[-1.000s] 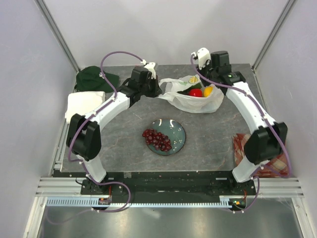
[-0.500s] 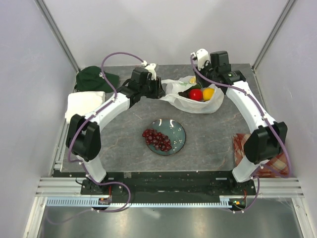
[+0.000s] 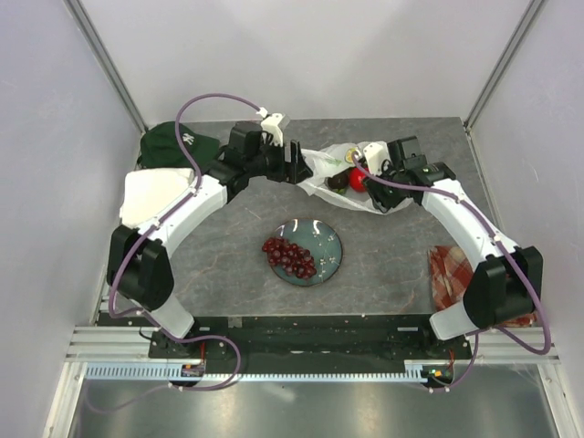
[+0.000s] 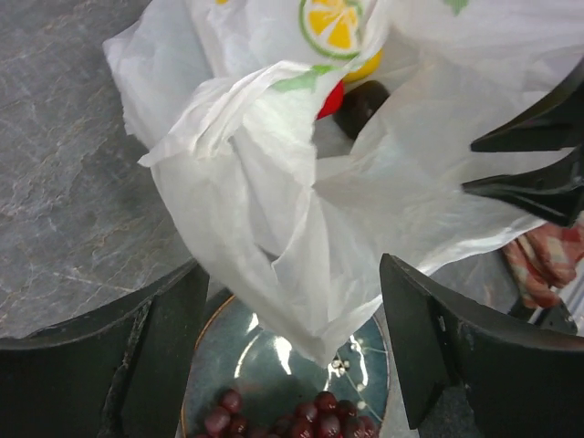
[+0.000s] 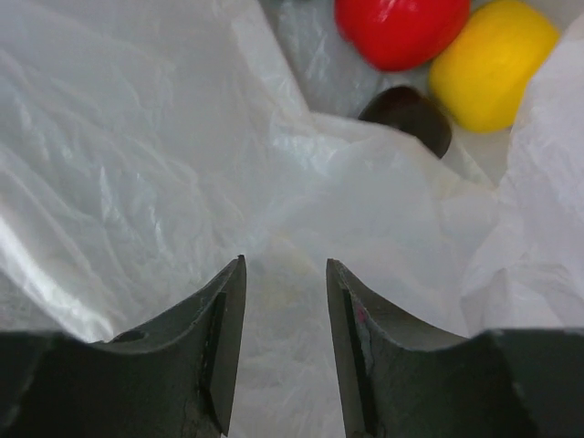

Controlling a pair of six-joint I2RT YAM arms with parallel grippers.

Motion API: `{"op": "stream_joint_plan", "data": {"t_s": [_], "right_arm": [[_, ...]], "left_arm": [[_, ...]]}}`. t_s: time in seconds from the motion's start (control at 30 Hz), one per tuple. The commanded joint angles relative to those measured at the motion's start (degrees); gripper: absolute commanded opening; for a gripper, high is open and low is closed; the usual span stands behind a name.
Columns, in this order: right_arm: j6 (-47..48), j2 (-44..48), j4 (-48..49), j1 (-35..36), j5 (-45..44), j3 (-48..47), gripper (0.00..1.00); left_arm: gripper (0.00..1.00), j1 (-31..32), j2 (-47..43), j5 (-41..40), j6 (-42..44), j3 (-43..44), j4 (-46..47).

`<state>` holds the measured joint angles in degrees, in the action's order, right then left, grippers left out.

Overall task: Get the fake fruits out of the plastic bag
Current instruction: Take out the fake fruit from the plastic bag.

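Note:
The white plastic bag (image 3: 321,169) (image 4: 274,182) lies crumpled at the back of the table. In its mouth show a red apple (image 5: 401,27) (image 3: 359,182), a yellow fruit (image 5: 493,59) and a dark fruit (image 5: 411,114) (image 4: 360,105). The dark red grape bunch (image 3: 289,257) rests on the teal plate (image 3: 330,245) (image 4: 274,365). My left gripper (image 3: 297,164) (image 4: 292,265) is open wide at the bag's left end, a loose fold hanging between its jaws. My right gripper (image 3: 363,176) (image 5: 286,262) is open just over the bag's plastic, near the fruits.
A dark green cap (image 3: 173,141) and a white folded cloth (image 3: 151,196) lie at the back left. A red checked cloth (image 3: 454,272) lies at the right edge. Slanted frame posts stand at both back corners.
Both grippers went from shut to open and let go of the bag, which slumped. The right gripper came down and toward the front over the fruits. The left gripper rose a little.

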<state>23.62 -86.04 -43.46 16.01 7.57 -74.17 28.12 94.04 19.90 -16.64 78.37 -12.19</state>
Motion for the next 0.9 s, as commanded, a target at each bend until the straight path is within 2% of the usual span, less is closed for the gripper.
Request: {"op": "stream_joint_plan", "data": {"t_s": [0.0, 0.13, 0.17, 0.2, 0.23, 0.27, 0.37, 0.47, 0.7, 0.87], "right_arm": [[0.28, 4.65, -1.63, 2.17, -1.94, 5.86, 0.51], [-2.42, 0.88, 3.28, 1.92, -5.90, 3.87, 0.62], [-3.30, 0.18, 4.60, 1.57, -5.82, 2.73, 0.76], [-4.36, -1.74, 5.83, 1.57, -5.64, 0.54, 0.85], [-5.24, -2.98, 7.15, 1.57, -5.20, -0.87, 0.87], [-6.90, -4.56, 7.25, 1.31, -4.50, -2.45, 0.89], [-10.50, -10.27, 8.57, 0.78, -4.15, -7.03, 0.92], [-12.10, -14.85, 10.15, 0.51, -4.58, -9.93, 0.92], [-14.04, -25.92, 12.35, 0.07, -6.51, -17.84, 0.90], [-12.63, -31.90, 13.05, -0.01, -7.22, -20.48, 0.93]], "left_arm": [[0.84, -0.17, -2.11, 5.49, 1.79, 3.46, 0.67], [0.84, -0.17, 1.40, 5.24, 1.00, 4.07, 0.85], [0.81, 0.00, 1.93, 4.45, 0.48, 3.99, 1.20], [0.78, 0.09, 2.55, 3.66, 0.21, 3.90, 1.37], [0.71, 0.09, 3.42, 3.13, 0.21, 3.81, 1.64], [0.49, 0.09, 3.87, 3.04, 0.30, 3.90, 1.99], [0.12, 0.09, 4.49, 3.04, 0.47, 3.72, 2.25], [0.02, 0.01, 4.57, 2.78, 0.65, 3.63, 2.69], [0.02, 0.01, 4.40, 3.04, 0.65, 1.70, 2.87], [0.02, 0.09, 4.05, 2.95, 1.09, 0.82, 2.78]]}}
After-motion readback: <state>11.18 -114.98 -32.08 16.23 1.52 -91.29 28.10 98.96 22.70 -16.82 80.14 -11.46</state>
